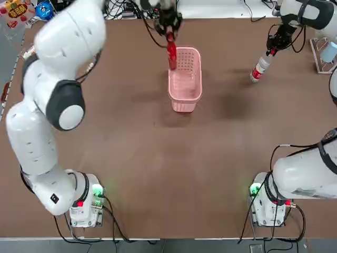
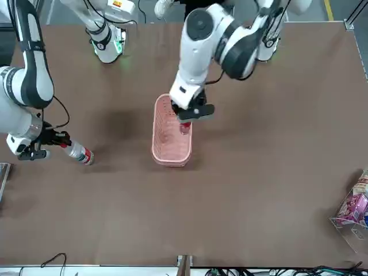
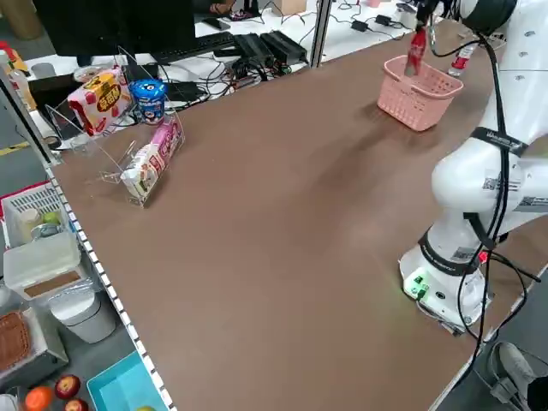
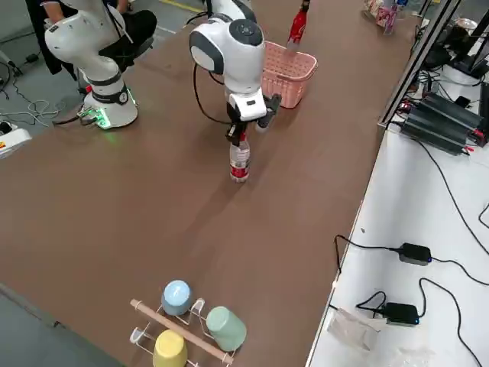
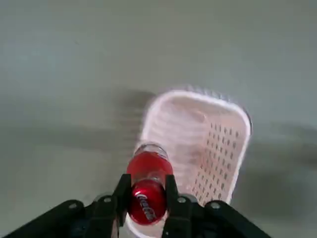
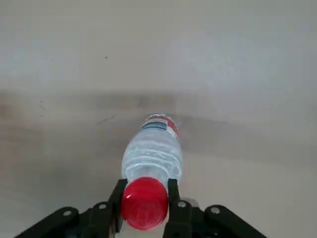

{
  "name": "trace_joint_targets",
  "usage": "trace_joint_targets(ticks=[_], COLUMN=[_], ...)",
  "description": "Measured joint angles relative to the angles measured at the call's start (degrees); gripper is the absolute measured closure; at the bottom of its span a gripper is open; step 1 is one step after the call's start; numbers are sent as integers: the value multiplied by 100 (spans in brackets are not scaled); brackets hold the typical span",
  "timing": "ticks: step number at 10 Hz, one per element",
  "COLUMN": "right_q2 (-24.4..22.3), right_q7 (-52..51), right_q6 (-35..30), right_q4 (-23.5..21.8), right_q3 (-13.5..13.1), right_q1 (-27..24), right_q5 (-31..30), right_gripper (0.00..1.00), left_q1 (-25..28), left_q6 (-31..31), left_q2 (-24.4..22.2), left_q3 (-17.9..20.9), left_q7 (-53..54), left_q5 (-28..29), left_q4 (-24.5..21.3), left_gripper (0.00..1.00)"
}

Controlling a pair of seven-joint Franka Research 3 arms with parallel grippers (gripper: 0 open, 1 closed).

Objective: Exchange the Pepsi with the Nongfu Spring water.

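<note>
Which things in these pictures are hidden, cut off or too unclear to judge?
- Coca-Cola: in the front view the left gripper covers most of it.
- Whether the water stands on the table or is just lifted: no view shows its base clearly.
- Right gripper: partly covered by cables in the top view.
</note>
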Motion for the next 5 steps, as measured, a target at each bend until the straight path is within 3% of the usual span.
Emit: trace_joint_targets(ticks=[3, 5], right_q2=[-9, -40], right_q7=[500, 1085], right_q6=[-642, -1458], right_q4=[547, 1249], right_q3=[20, 53], right_q1=[405, 929], right_q5=[2, 82], right_gripper=[63, 63], left_q1=[1318, 2202], left_q6=[-907, -1044], left_q2=[-407, -494], left_q3=[30, 23], left_q7=[1389, 2256], left_q5=[-14, -35], left_q4=[-30, -165], left_gripper=[67, 67])
